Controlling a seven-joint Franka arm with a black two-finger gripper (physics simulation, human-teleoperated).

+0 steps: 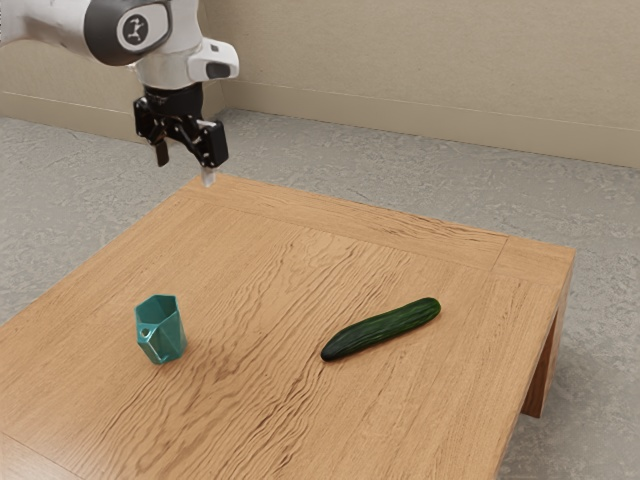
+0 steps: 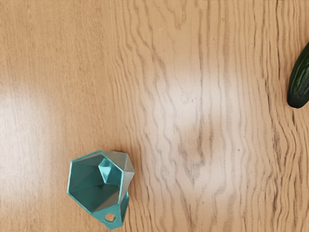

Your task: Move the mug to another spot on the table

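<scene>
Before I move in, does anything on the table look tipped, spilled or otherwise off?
Nothing stands out. The teal faceted mug stands upright on the wooden table; the dark green cucumber lies flat, apart from it. The black hand hangs open above a far corner.

No words, numbers or brand names can be read. The dark round cap (image 1: 135, 27) on the arm (image 1: 185, 40) bears a small white mark, too small to make out as letters.
</scene>
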